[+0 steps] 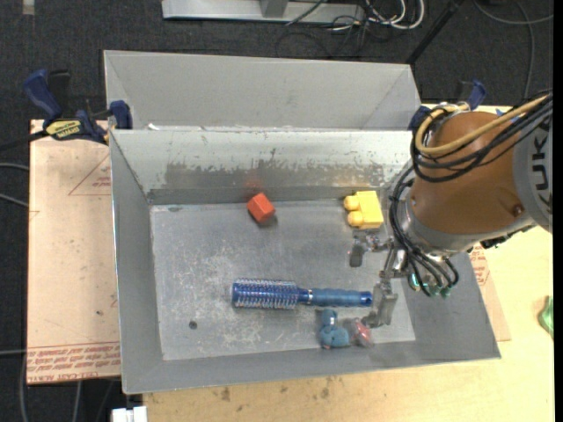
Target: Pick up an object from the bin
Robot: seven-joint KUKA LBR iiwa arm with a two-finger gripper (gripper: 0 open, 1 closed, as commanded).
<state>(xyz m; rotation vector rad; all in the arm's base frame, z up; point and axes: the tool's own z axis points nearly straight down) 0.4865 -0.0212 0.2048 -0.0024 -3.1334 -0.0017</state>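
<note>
From my end the gripper (pixel 371 281) sits low on the right side of the bin (pixel 132 262), fingers spread wide, nothing pinched. The blue hairbrush (pixel 268 295) lies along the front, handle tip just beside the nearer finger.

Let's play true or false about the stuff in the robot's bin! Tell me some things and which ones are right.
1. A blue hairbrush lies on the floor of the bin. True.
2. The yellow block is between the fingers of the gripper. False: it lies by the back wall, outside the open fingers.
3. The orange block lies to the view's left of the yellow block. True.
4. The hairbrush's handle points to the view's left. False: it points right, toward the gripper.
</note>
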